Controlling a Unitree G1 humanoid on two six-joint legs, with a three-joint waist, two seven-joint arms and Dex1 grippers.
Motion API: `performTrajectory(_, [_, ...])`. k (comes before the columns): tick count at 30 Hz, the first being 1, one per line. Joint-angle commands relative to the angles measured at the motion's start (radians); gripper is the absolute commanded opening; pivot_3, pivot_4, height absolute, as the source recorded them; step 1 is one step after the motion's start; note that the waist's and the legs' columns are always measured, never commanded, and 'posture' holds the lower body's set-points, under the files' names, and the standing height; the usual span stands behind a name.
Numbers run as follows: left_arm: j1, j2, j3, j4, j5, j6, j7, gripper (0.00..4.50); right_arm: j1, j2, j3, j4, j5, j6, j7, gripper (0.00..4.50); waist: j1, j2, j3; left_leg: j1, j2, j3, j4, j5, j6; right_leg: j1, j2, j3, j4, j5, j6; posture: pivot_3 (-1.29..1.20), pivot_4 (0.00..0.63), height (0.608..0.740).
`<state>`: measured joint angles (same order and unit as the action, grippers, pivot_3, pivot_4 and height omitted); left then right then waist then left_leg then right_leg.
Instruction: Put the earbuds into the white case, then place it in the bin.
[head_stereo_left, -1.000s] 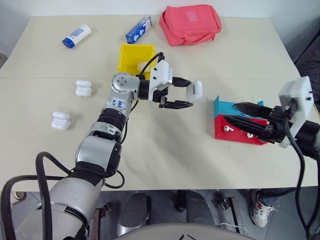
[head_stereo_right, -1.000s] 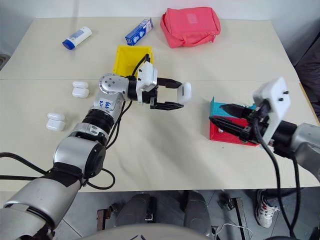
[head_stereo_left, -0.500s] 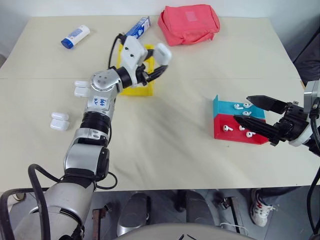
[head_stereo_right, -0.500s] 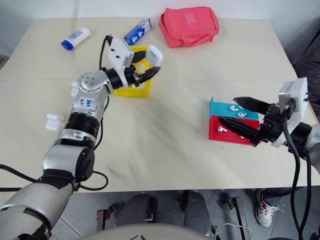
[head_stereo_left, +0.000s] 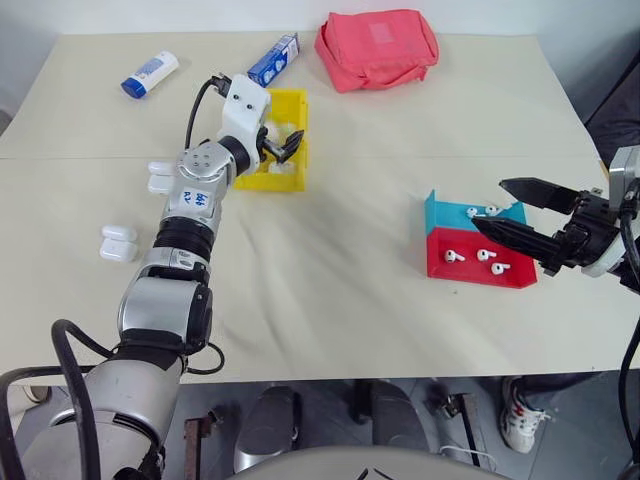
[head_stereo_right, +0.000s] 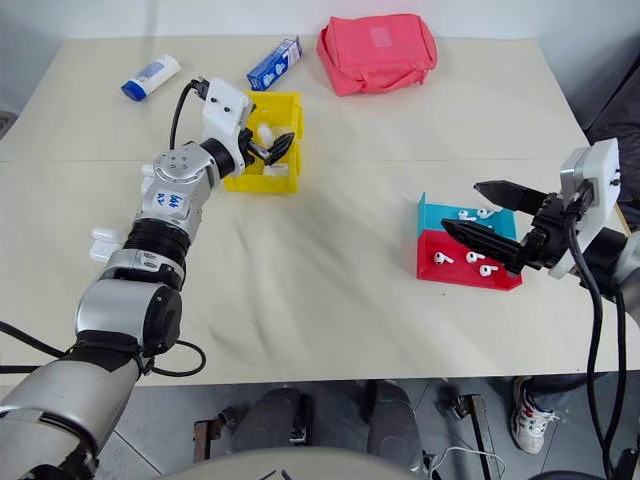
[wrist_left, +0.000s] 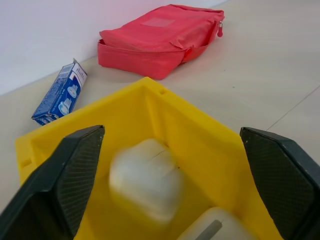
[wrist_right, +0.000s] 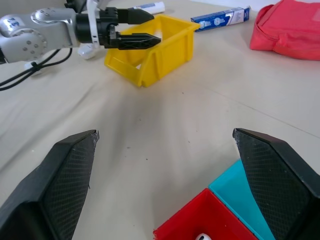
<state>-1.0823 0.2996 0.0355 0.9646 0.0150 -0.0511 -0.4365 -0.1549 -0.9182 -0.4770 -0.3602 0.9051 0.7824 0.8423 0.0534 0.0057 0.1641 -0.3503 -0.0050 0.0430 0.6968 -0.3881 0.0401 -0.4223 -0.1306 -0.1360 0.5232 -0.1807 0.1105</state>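
Note:
My left gripper (head_stereo_left: 283, 148) is open over the yellow bin (head_stereo_left: 268, 183). Between its fingers in the left wrist view, a blurred white case (wrist_left: 145, 187) sits inside the bin, free of them, with a second case (wrist_left: 215, 227) beside it. At the right, my right gripper (head_stereo_left: 490, 205) stands open and empty, just right of the teal tray (head_stereo_left: 440, 208) and the red tray (head_stereo_left: 470, 275). Earbuds lie loose in both trays, three in the teal one (head_stereo_left: 470, 211) and three in the red one (head_stereo_left: 484, 254).
Two pairs of white cases (head_stereo_left: 160, 178) (head_stereo_left: 118, 242) lie on the table left of my left arm. At the back are a pink pouch (head_stereo_left: 378, 45), a blue and white box (head_stereo_left: 275, 58) and a white-and-blue tube (head_stereo_left: 150, 72).
My left arm swung from the table's middle back to the yellow bin with the white case, then opened and let it go into the bin. My right gripper opened wider and drew back right.

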Motion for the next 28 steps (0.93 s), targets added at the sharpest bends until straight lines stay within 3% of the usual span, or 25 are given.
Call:
performTrajectory(1, [0.034, 0.034, 0.006, -0.148, -0.025, 0.024, -0.048, 4.47, -0.014, -0.028, -0.029, 0.004, -0.006, -0.016, 0.019, 4.50, -0.002, 0.000, 0.000, 0.000, 0.000, 0.000, 0.000, 0.000, 0.000, 0.000, 0.000, 0.000, 0.000, 0.000, 0.000, 0.00, 0.150, 0.740])
performTrajectory(8, [0.241, 0.116, 0.022, -0.635, -0.210, 0.171, -0.308, 4.47, -0.042, -0.049, -0.010, 0.054, -0.027, -0.031, 0.078, 4.50, -0.003, 0.000, 0.000, 0.000, 0.001, 0.000, 0.000, 0.001, -0.001, 0.000, 0.000, 0.001, 0.000, 0.000, 0.000, 0.00, 0.150, 0.740])
performTrajectory(13, [0.389, 0.213, 0.046, -0.858, -0.384, 0.256, -0.521, 4.47, -0.045, -0.070, 0.027, 0.115, -0.073, -0.077, 0.185, 4.50, -0.005, 0.001, -0.001, 0.001, 0.001, 0.000, 0.001, 0.001, -0.002, 0.000, 0.000, 0.001, 0.001, 0.000, 0.000, 0.00, 0.150, 0.740])
performTrajectory(17, [0.446, 0.277, 0.068, -0.879, -0.453, 0.285, -0.623, 4.47, -0.031, -0.100, 0.073, 0.164, -0.122, -0.115, 0.281, 4.50, -0.004, 0.002, -0.001, 0.002, 0.001, 0.001, 0.001, 0.001, -0.002, 0.001, 0.001, 0.001, 0.001, 0.000, -0.001, 0.00, 0.150, 0.740])
performTrajectory(22, [0.527, 0.361, 0.117, -0.833, -0.510, 0.270, -0.754, 4.47, -0.017, -0.134, 0.141, 0.283, -0.272, -0.297, 0.413, 4.50, -0.008, 0.002, -0.001, 0.003, 0.000, 0.001, 0.001, 0.001, -0.002, 0.002, 0.001, 0.001, 0.001, -0.001, -0.001, 0.00, 0.150, 0.740])
performTrajectory(28, [0.539, 0.393, 0.155, -0.773, -0.530, 0.268, -0.803, 4.47, -0.036, -0.130, 0.153, 0.356, -0.324, -0.369, 0.469, 4.50, -0.008, 0.002, 0.000, 0.004, 0.001, 0.002, 0.001, 0.001, -0.002, 0.002, 0.002, 0.002, 0.001, -0.001, -0.001, 0.00, 0.150, 0.740])
